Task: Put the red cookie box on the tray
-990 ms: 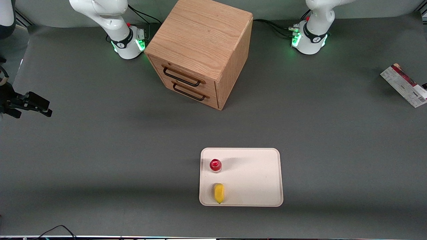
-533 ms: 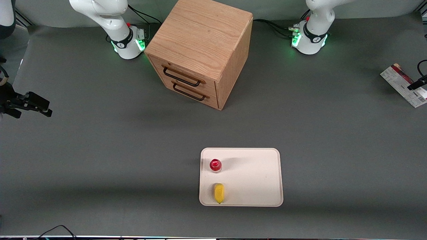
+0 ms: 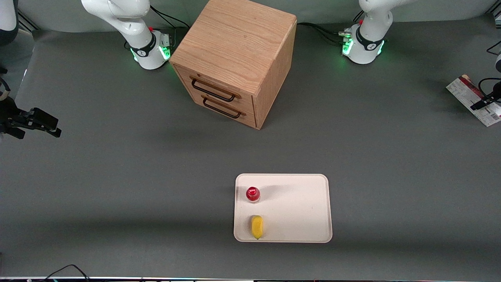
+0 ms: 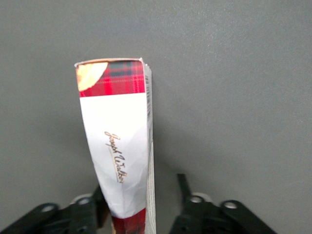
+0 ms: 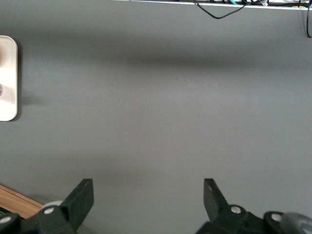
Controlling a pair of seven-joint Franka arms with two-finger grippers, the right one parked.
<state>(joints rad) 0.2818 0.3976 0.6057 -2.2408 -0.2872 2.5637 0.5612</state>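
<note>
The left arm's black two-finger gripper (image 4: 141, 200) hung spread wide astride the flat red-tartan cookie box (image 4: 122, 146), gripping nothing; the box lay at the working arm's table end, its long axis running away from the fingers, well apart from the cream-white rectangular tray (image 3: 297, 207).

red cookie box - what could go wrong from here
The red cookie box stands on a narrow edge between the open fingers of the gripper; an off-centre close could tip it over. On the tray, the red-capped bottle and yellow item fill one side, so a careless placement may hit them.
</note>
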